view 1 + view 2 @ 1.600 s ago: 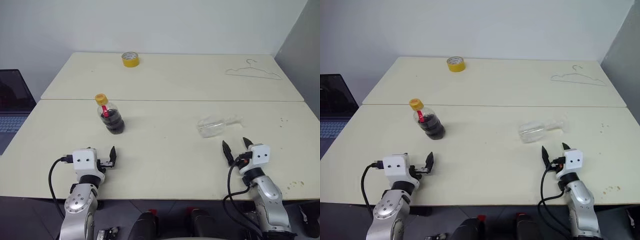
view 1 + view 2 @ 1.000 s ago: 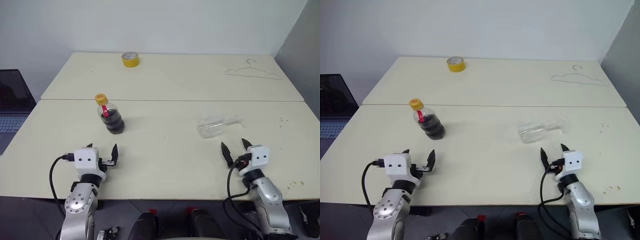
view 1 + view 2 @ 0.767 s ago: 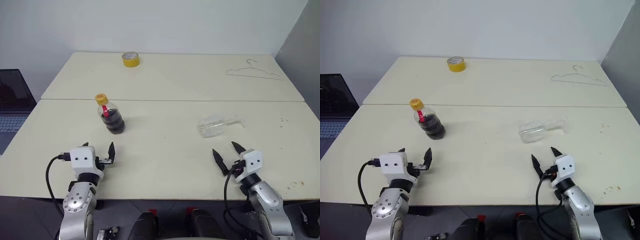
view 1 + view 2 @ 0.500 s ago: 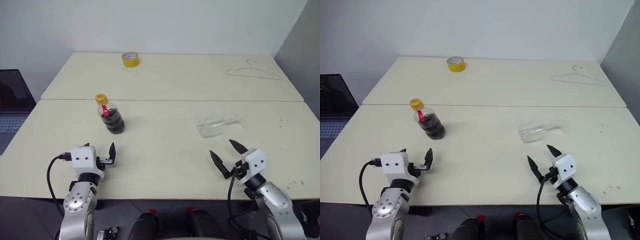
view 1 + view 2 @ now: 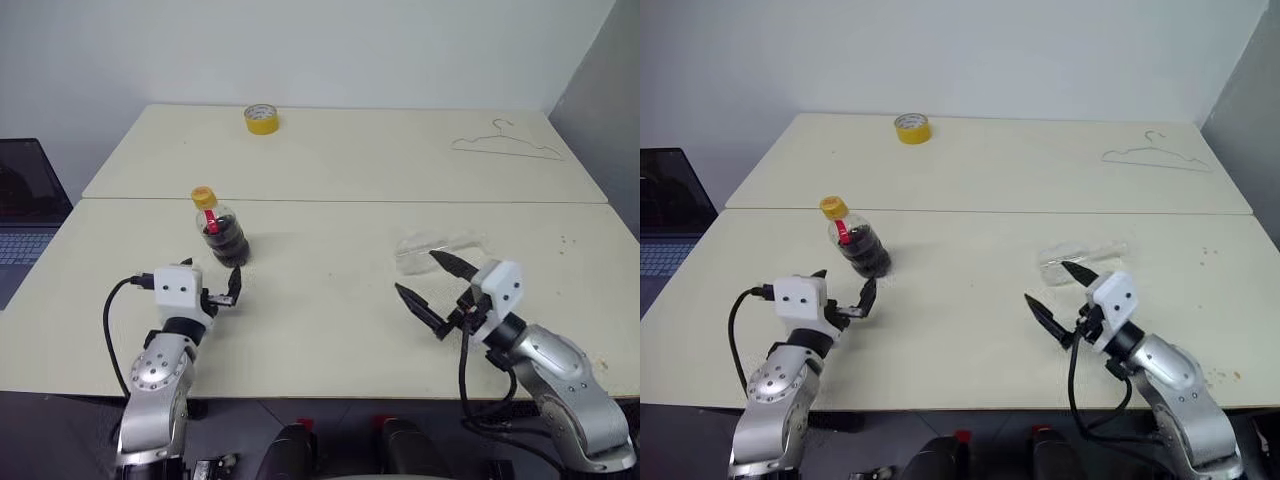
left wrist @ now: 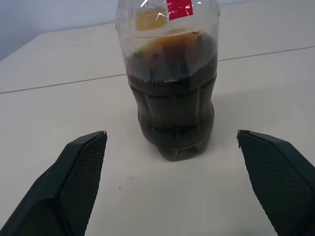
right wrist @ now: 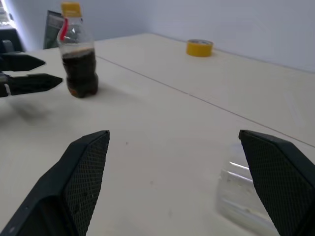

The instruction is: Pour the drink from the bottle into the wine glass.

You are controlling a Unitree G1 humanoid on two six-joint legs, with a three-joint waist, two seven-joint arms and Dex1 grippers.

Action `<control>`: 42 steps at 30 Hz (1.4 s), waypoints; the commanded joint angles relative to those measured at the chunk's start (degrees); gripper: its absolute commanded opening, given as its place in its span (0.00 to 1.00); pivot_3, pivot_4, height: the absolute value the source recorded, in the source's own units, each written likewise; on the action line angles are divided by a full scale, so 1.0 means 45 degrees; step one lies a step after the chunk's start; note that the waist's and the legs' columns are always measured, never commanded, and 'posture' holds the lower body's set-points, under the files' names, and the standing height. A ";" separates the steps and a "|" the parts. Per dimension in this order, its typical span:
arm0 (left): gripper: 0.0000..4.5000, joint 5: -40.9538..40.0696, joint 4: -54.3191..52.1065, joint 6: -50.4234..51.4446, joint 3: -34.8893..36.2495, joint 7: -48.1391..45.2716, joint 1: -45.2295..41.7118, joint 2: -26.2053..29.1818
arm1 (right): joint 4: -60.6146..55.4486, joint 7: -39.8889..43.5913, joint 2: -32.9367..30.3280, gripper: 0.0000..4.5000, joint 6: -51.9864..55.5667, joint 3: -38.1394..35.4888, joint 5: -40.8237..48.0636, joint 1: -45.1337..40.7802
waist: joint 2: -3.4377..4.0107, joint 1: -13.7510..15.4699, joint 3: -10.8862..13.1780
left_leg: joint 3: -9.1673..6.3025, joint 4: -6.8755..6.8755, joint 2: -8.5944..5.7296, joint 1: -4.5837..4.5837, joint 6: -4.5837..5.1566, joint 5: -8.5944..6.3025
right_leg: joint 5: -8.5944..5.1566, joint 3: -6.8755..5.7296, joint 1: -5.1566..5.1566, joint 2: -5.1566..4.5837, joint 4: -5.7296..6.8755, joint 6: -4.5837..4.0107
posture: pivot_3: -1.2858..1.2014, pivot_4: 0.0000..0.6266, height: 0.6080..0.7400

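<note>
On the cream desk (image 5: 330, 320) we see the bottle (image 5: 222, 232) standing upright, capped, its dark drink (image 6: 170, 113) filling the lower body. Our left end effector (image 5: 228, 292) sits just in front of it, fingers spread wide, holding nothing. Well apart to the right, the wine glass (image 5: 432, 248) lies on its side; our right end effector (image 5: 436, 292) hovers near it, open and empty.

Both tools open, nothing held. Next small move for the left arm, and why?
Probably ease the left tool forward until its open fingers straddle the bottle, then close. The bottle stands upright and capped, centred between the fingers in the left wrist view but still ahead of the tips. The wine glass lies on its side near the right tool, so it needs righting before any pour.
</note>
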 commanded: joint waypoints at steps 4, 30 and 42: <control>0.99 -0.0010 0.0568 0.0011 0.0003 -0.0063 -0.0808 0.0228 | -0.0655 0.0288 -0.0282 1.00 0.1479 0.0000 0.1169 -0.0985 | -0.0002 0.0007 0.0002 | 0.0000 0.0001 -0.0003 -0.0007 -0.0001 0.0000 | 0.0000 0.0003 -0.0004 -0.0003 -0.0007 0.0000 | 0.52 0.24 1.00; 0.99 0.0327 0.4741 -0.1933 -0.0187 -0.0535 -0.3645 0.0719 | -0.0456 0.0693 -0.0500 1.00 0.3872 0.0409 0.2544 -0.4156 | -0.0004 -0.0002 0.0002 | -0.0009 0.0004 -0.0005 -0.0014 -0.0001 0.0001 | 0.0002 -0.0006 -0.0022 -0.0004 0.0003 -0.0001 | 0.52 0.24 1.00; 0.99 0.0200 0.5944 -0.2294 -0.0329 -0.1165 -0.4621 0.0756 | -0.0379 0.0526 -0.0092 1.00 0.4135 0.0647 0.2444 -0.4866 | -0.0004 -0.0018 0.0002 | -0.0006 0.0006 -0.0006 -0.0032 -0.0004 0.0003 | 0.0003 -0.0003 -0.0044 -0.0004 0.0008 -0.0001 | 0.52 0.24 1.00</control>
